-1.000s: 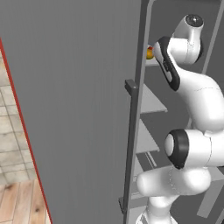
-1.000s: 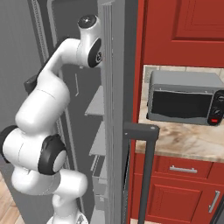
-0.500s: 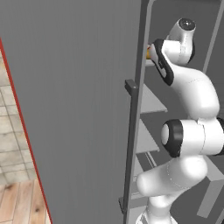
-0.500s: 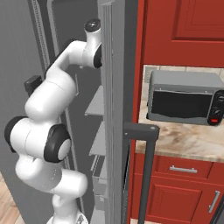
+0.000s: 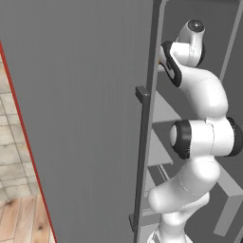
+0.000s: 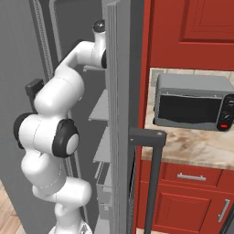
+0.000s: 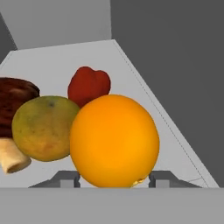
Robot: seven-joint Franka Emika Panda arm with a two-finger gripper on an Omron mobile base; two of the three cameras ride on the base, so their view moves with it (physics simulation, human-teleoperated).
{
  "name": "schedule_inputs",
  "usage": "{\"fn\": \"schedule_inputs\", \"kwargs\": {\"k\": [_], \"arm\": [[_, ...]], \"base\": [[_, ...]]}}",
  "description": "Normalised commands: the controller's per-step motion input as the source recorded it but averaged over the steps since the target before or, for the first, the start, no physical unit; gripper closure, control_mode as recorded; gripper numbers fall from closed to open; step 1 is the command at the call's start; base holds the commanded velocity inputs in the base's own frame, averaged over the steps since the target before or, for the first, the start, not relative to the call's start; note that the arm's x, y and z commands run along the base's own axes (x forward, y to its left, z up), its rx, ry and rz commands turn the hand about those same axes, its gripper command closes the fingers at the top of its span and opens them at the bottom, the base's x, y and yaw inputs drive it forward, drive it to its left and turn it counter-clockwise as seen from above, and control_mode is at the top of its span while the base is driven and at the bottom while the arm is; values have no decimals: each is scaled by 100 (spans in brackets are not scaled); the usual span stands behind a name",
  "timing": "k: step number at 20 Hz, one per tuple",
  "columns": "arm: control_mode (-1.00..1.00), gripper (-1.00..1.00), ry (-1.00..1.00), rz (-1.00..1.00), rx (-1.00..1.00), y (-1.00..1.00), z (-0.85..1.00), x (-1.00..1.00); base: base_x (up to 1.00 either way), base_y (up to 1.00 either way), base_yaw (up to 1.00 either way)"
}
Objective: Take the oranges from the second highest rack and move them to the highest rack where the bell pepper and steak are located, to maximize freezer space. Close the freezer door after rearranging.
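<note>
In the hand view a bright orange (image 7: 114,140) sits squarely between the pincer (image 7: 114,178) tips, one grey fingertip (image 7: 66,178) showing at each lower flank of the fruit. The jaws stand partly apart, set against the orange's sides, so the pincer appears to have hold of it, though actual contact at the pads is hidden by the fruit's bulge.

Just beside it on the left, touching or nearly so, lies a second, greener orange (image 7: 45,127). Beyond the held fruit, further along the shelf, is the dark-red bell pepper (image 7: 89,85), partly hidden by both. At the far left edge sits the steak (image 7: 13,98) (dark brown, with a pale bone end below it).

All but the held orange rest on the light-grey highest rack (image 7: 144,92). Its right edge runs diagonally away close past the held orange, with only a narrow bare strip between fruit and edge; the widest open shelf lies ahead, past the pepper towards the back wall.

From the left base view, the freezer door (image 5: 80,118) stands open, its edge close beside the arm.
</note>
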Motion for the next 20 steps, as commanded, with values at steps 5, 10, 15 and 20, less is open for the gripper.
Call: {"fn": "schedule_inputs", "kwargs": {"k": [5, 10, 15, 20], "arm": [[-100, 100, 1, 0, 0, -8, -4, 21], [-100, 100, 1, 0, 0, -15, -14, 17], [-100, -100, 1, 0, 0, -10, -13, 17], [-100, -100, 0, 0, 0, -7, -1, 1]], "base": [[0, 0, 0], [0, 0, 0], [0, 0, 0], [0, 0, 0]]}}
